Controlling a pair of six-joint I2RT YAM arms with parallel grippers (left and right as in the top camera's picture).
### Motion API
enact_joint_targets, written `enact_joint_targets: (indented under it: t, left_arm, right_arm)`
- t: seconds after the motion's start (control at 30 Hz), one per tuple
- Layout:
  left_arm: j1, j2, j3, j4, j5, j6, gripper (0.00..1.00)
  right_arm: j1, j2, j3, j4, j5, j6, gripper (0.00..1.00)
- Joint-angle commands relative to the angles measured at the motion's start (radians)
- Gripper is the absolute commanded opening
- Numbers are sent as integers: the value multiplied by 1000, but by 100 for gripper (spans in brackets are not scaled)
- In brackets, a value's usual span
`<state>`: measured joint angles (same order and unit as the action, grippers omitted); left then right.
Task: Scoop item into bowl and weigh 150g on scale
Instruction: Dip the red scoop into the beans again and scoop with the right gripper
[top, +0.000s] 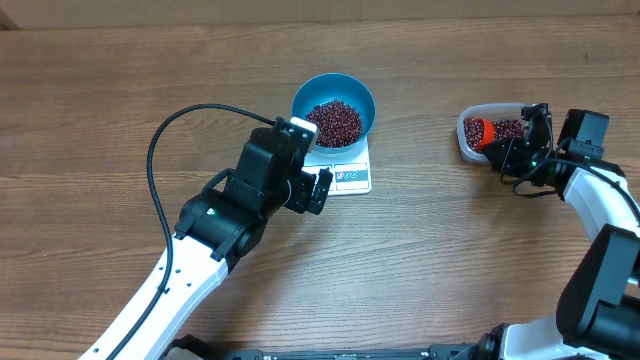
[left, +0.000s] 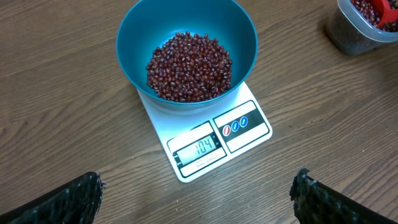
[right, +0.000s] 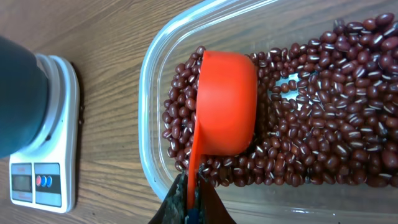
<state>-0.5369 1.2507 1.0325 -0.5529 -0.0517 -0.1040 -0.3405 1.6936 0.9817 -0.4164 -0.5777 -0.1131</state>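
While amid beans (right: 323, 93), scoop (right: 227, 102) near rim (right: 148, 93)

A clear plastic tub (right: 147, 99) sat on the wooden table (top: 100, 100), far to the right. An orange scoop (right: 227, 102) had its cup inside the tub.

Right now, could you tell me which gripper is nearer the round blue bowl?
Left. The left gripper hovers open just short of the white rectangular scale under the bowl; the right gripper is off at the clear plastic tub, shut on the red-orange scoop.
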Motion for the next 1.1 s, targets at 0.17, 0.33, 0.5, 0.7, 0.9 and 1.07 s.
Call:
enact_joint_targets:
  t: [0.17,0.33,0.5,0.7,0.9,1.07]
  left_arm:
    - [0,4,-1,3,12,11,100]
    - [0,4,-1,3,12,11,100]
    - [0,4,-1,3,12,11,100]
    - [0,4,-1,3,12,11,100]
    - [0,4,-1,3,12,11,99]
    - [0,4,-1,3,12,11,100]
  right_arm:
    - [2,37,-12,-8,-56,103,4]
    - [2,37,-12,-8,-67,113,4]
    - [2,37,-12,-8,-82,126,4]
    - [-23,38,-12,6,-87,170,4]
    - [-71,80,-12,23,-203,169,4]
    - [-89,127,-12,44,-289,169,4]
